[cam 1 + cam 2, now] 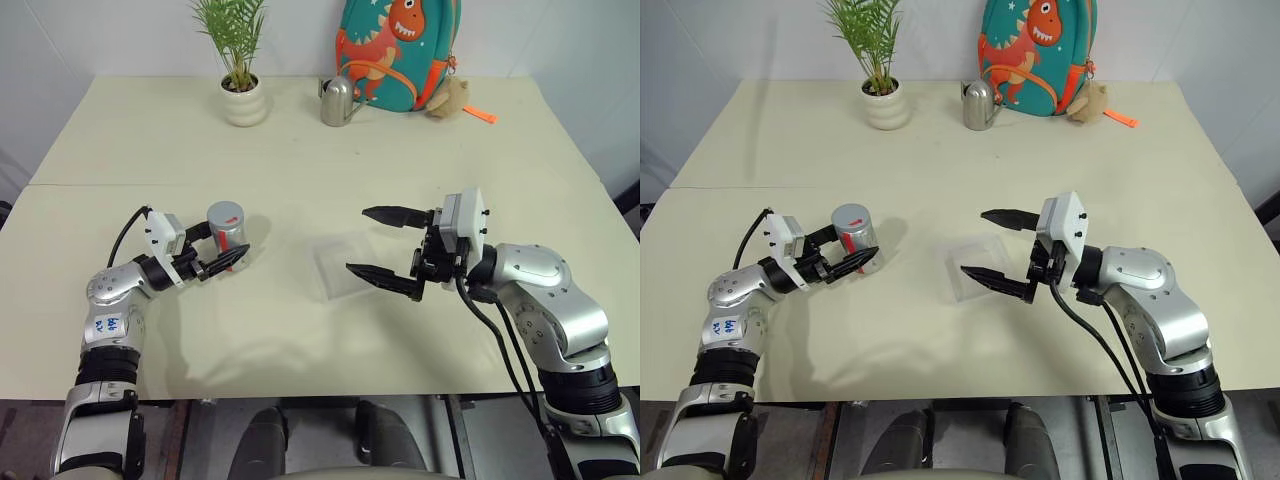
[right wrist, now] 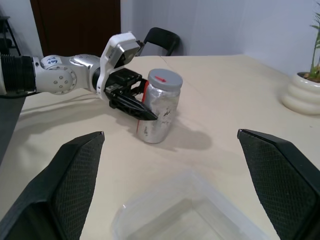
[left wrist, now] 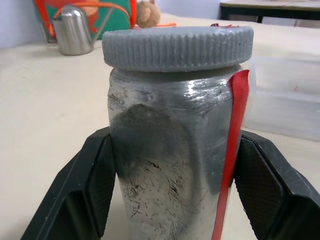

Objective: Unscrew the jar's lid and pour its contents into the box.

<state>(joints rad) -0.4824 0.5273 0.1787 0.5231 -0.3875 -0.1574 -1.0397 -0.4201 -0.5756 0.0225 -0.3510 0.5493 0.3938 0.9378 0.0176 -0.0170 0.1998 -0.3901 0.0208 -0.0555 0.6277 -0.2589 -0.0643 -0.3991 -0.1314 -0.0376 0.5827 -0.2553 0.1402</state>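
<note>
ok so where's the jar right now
The jar sits on the left side of the table with its lid on, clamped between the left hand's fingers, left of the clear box.

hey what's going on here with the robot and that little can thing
The left gripper is closed around a small silvery-grey jar with a red stripe, which stands on the beige table. Its ribbed grey lid is on. The right gripper hangs wide open and holds nothing, above a shallow clear plastic box that looks empty. Nothing is unscrewed or poured yet.
</note>
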